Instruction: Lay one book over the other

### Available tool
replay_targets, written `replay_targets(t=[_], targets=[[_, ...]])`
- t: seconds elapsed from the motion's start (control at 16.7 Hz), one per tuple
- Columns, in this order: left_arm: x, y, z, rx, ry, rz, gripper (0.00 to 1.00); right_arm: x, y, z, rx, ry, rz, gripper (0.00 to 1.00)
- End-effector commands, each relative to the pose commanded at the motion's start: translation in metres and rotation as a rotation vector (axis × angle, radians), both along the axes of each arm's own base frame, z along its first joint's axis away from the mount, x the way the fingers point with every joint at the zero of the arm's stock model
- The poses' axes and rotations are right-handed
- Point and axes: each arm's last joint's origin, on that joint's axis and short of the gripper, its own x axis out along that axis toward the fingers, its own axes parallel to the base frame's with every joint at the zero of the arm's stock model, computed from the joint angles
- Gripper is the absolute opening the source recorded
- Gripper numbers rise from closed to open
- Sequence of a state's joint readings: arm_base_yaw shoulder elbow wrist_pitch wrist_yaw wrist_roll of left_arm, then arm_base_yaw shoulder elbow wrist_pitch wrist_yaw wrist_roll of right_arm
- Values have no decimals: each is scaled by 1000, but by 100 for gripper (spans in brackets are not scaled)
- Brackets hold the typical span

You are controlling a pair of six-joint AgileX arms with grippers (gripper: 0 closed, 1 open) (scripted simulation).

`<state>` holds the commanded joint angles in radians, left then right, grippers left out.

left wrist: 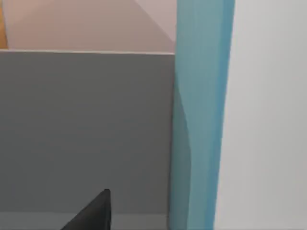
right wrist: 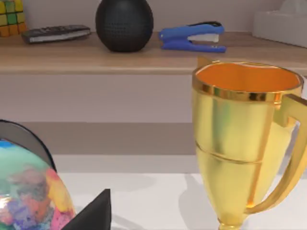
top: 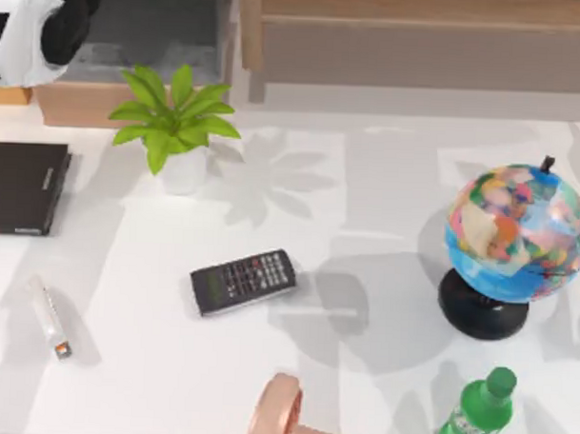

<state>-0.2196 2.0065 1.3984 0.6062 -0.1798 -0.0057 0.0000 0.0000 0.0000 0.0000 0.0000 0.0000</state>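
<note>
White tabletop (top: 170, 365) with a wooden shelf behind it. Left hand (left wrist: 93, 213): one dark fingertip visible beside a teal-blue book (left wrist: 201, 115); how far open, and whether it touches the book, cannot tell. Right hand (right wrist: 93, 213): same (a single dark finger near the globe (top: 516, 234)). Black book (top: 24, 187) lies flat at the tabletop's left edge, well apart from the calculator (top: 243, 281).
</note>
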Motion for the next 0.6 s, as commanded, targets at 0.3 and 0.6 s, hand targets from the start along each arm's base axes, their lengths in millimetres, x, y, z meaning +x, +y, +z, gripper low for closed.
replay_targets(t=[0.3, 0.6], targets=[[2, 0, 0, 0, 0, 0, 92, 0, 0, 0, 0, 0, 0, 100], [2, 0, 0, 0, 0, 0, 55, 0, 0, 0, 0, 0, 0, 100]])
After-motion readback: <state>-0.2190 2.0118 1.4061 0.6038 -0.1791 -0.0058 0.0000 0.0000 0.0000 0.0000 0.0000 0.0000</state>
